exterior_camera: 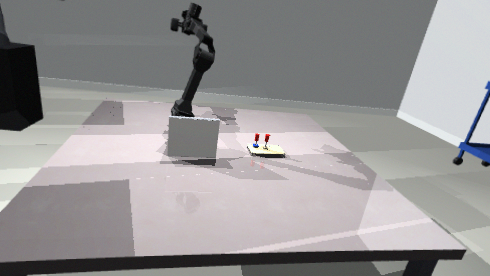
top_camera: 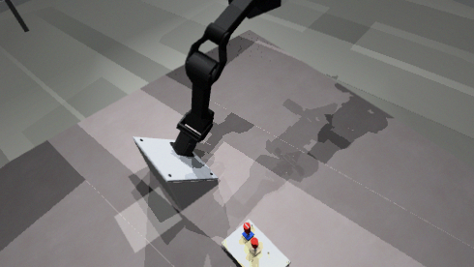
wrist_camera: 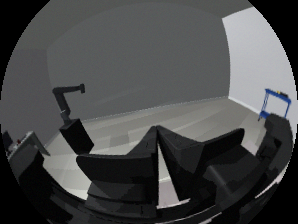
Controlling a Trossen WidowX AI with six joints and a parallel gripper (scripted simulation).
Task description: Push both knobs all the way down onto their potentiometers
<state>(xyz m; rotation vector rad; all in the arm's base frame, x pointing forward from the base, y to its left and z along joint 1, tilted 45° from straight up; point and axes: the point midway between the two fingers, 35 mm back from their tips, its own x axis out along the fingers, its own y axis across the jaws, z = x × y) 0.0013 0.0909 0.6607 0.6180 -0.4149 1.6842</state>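
The small pale circuit board (top_camera: 269, 250) (exterior_camera: 274, 151) stands on the table, to the right of the arm's base in the exterior view. Two red knobs stand up on it side by side: one (top_camera: 247, 226) (exterior_camera: 256, 137) over a blue potentiometer, the other (top_camera: 254, 242) (exterior_camera: 267, 137) beside it. Both look raised on their shafts. My gripper (exterior_camera: 182, 21) (wrist_camera: 156, 129) is shut on nothing. It is high in the air above the arm's base, far from the board, and points out at the room. It is outside the top view.
The arm stands on a grey block (top_camera: 174, 166) (exterior_camera: 193, 136) left of the board. A black box (exterior_camera: 17, 85) stands off the table's left side and a blue cart (exterior_camera: 477, 135) (wrist_camera: 274, 97) at the far right. The table's front edge (exterior_camera: 240, 257) is near the camera.
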